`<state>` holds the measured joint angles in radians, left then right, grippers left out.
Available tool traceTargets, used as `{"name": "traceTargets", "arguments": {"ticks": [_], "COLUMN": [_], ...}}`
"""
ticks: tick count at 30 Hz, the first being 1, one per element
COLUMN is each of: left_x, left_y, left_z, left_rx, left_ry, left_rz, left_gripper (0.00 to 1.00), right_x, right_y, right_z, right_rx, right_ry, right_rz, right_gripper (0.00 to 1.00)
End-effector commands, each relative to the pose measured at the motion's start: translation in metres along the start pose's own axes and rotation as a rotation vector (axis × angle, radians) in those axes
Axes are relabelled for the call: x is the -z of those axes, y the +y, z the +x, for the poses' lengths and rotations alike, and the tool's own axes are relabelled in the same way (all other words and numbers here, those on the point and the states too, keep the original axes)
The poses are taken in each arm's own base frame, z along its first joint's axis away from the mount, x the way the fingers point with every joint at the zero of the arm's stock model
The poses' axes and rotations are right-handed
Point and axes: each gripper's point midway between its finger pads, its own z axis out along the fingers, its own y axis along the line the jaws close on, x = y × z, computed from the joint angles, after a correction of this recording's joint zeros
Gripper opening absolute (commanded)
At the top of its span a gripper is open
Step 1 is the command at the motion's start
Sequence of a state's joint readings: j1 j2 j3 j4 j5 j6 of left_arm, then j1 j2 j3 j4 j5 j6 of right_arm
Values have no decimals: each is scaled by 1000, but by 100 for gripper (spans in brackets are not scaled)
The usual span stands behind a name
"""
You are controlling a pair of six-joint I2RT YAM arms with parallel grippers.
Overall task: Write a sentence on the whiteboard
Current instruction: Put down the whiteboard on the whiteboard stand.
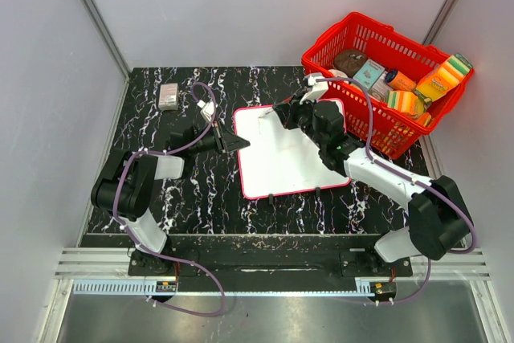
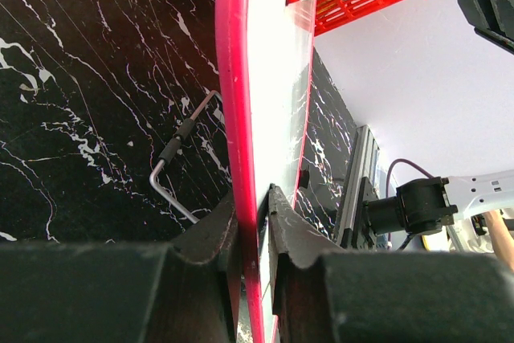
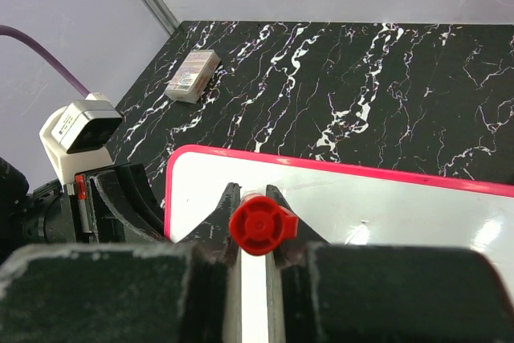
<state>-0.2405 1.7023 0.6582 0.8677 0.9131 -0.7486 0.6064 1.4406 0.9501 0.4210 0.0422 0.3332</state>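
Note:
The whiteboard (image 1: pixel 285 162) is held up above the black marble table, white with a thin red rim. No handwriting shows on it. My left gripper (image 1: pixel 238 144) is shut on the board's left edge; in the left wrist view the red rim (image 2: pixel 235 78) runs between its jaws (image 2: pixel 255 196). My right gripper (image 1: pixel 281 112) hovers over the board's far left corner, shut on a marker. In the right wrist view the marker's red end (image 3: pixel 261 225) sits between the jaws (image 3: pixel 253 192), above the white board (image 3: pixel 385 210). The marker's tip is hidden.
A red basket (image 1: pixel 337 42) full of groceries stands at the back right, close to the board's far right corner. A small pinkish box (image 1: pixel 169 95) lies at the back left. A bent grey metal bar (image 2: pixel 177 154) lies on the table beside the board's edge.

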Motion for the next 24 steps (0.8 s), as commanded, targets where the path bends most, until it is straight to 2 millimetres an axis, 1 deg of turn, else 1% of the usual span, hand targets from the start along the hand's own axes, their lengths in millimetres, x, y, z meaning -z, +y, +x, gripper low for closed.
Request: {"name": "traceTargets", "arguments": {"ticks": [1, 8, 10, 15, 24], "left_x": [-3, -3, -3, -3, -3], "left_y": [-12, -13, -13, -13, -12], "left_z": [-2, -3, -3, -3, -2], "left_rx": [-132, -135, -133, -133, -133], "left_ry": [0, -1, 0, 0, 2], "left_rz": [46, 47, 46, 46, 46], "left_gripper": [0, 0, 0, 0, 0], "right_x": [2, 8, 10, 12, 16], "right_y": [-11, -15, -18, -17, -11], "right_z": [-8, -6, -2, 4, 16], "right_rx": [34, 45, 54, 54, 44], "right_ry": [-29, -19, -9, 12, 53], "right_rz": [64, 86, 93, 83, 40], "right_gripper": [0, 0, 0, 0, 0]}}
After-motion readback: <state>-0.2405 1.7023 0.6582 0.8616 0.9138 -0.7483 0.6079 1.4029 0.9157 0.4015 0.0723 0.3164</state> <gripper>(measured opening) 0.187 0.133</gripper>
